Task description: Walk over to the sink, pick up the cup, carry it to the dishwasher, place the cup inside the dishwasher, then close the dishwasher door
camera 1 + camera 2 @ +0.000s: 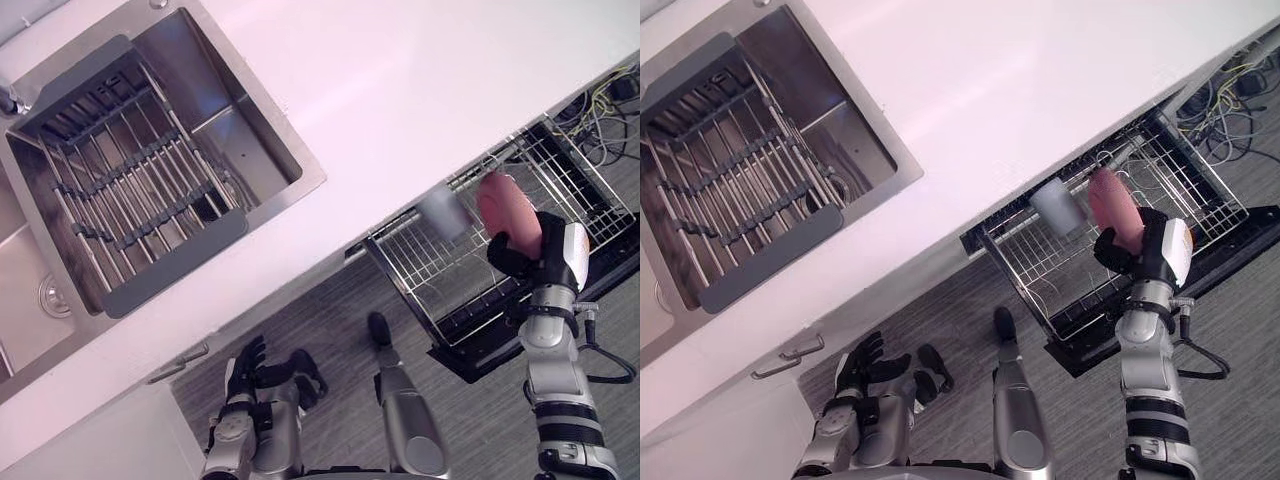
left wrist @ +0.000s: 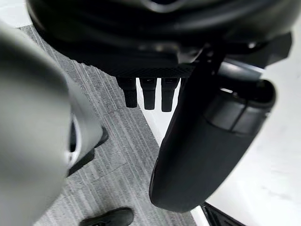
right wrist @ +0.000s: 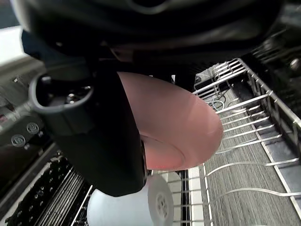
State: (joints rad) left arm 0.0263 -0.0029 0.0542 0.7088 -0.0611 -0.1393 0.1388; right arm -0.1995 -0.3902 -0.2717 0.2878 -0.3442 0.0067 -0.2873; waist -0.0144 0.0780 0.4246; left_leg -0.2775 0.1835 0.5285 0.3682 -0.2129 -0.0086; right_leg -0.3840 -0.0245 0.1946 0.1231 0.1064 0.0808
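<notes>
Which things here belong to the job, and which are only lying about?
Belong to the job:
pink cup, held by the right hand
dishwasher rack
dishwasher door, open
sink

Only lying about:
white cup in the rack
grey drainer in the sink
cables on the floor
left hand, idle, hanging low
</notes>
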